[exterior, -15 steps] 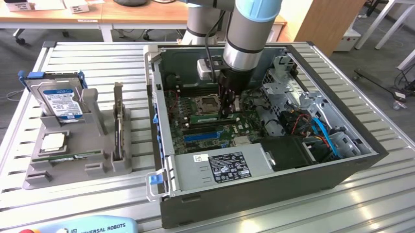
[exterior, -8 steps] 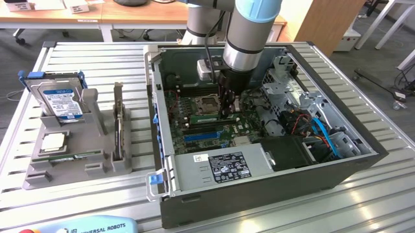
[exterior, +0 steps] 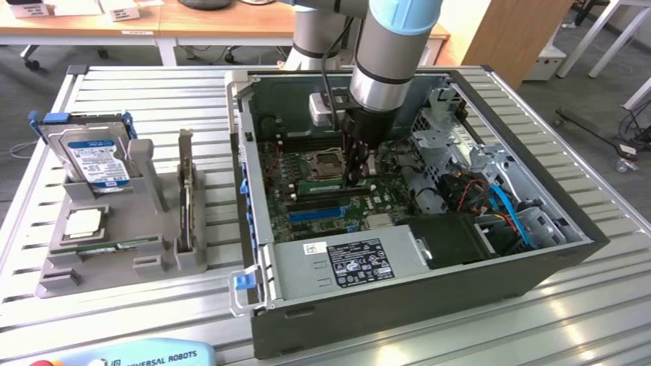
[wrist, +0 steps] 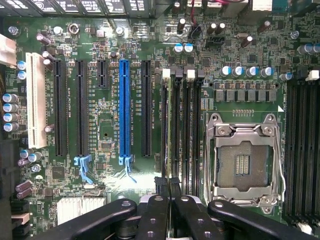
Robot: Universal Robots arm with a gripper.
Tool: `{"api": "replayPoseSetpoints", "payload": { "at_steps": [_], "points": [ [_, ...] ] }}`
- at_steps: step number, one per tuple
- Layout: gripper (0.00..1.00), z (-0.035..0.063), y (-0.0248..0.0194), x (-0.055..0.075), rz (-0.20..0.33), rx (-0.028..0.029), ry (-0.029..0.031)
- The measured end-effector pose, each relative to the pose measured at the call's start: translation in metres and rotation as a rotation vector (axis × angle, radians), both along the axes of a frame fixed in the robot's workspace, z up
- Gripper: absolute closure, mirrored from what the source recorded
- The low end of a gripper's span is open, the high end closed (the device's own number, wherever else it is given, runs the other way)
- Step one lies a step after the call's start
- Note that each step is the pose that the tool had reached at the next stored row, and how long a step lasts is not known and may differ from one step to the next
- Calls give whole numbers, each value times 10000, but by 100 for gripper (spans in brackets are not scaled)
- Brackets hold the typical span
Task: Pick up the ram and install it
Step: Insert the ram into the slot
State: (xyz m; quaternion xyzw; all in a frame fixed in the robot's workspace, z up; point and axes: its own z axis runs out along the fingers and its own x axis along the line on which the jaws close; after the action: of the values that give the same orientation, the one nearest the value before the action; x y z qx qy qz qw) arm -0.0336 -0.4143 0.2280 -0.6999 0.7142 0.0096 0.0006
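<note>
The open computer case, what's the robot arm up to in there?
The arm reaches down into the open computer case, over the motherboard. Its gripper looks shut on the ram, a green stick standing on edge in a memory slot beside the empty CPU socket. Whether the stick is fully seated cannot be told.

Gripper [wrist: 168, 195] closed on ram [wrist: 170, 130], over memory slots [wrist: 188, 130], beside CPU socket [wrist: 243, 160]

Bright light glares off the slatted table [exterior: 585, 309] at the exterior view's right; the computer case [exterior: 407, 313] lies shadowed inside, lit perhaps from overhead.
</note>
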Motion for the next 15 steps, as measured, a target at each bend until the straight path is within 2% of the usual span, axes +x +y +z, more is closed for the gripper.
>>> {"api": "replayPoseSetpoints", "payload": {
  "at_steps": [3, 15],
  "points": [
    [88, 34, 0, 0, 0, -3, 2],
    [88, 37, -1, 0, 147, -4, 2]
  ]
}}
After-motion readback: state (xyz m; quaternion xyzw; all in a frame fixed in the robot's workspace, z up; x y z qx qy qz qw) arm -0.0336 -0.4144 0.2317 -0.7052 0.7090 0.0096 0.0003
